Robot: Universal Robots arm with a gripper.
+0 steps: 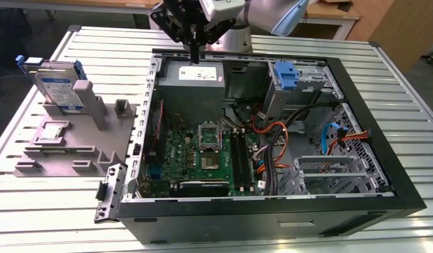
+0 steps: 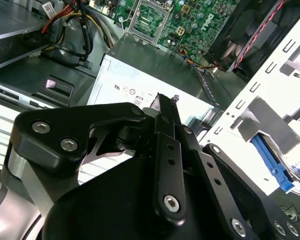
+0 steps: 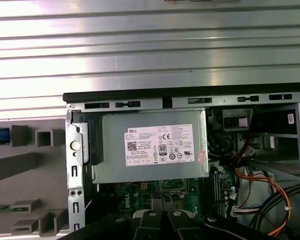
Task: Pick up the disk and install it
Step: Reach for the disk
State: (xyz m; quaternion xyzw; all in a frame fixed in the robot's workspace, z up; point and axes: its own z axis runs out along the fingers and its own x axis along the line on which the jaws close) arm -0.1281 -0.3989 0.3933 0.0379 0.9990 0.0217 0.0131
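While the disk [image 1: 60, 87] stands on edge in the grey fixture [image 1: 76, 142] at the exterior view's left, the arm's gripper [image 1: 195, 58] hangs well apart from it, over the far end of the open computer case [image 1: 273, 203]. Its fingers [image 2: 167, 150] are drawn narrow together and hold nothing. The tips point down at the grey power supply [image 1: 192, 79], just above its labelled face, and the first wrist view looks straight onto that white label [image 3: 160, 146]. A tall grey post [image 1: 88, 103] of the fixture rises just beside the disk and covers part of one edge, and a small square silver chip [image 1: 53, 132] lies in a recess lower on the same block. Between gripper and disk runs the case's metal side wall [image 1: 151, 105]. Inside the case lie the green motherboard [image 1: 202, 153], a tangle of orange cables [image 1: 273, 139], a bare blue bracket [image 1: 287, 74] in the far bay and a metal drive cage [image 1: 329, 168]. Case and fixture both rest on a ribbed metal table [image 1: 62, 221].
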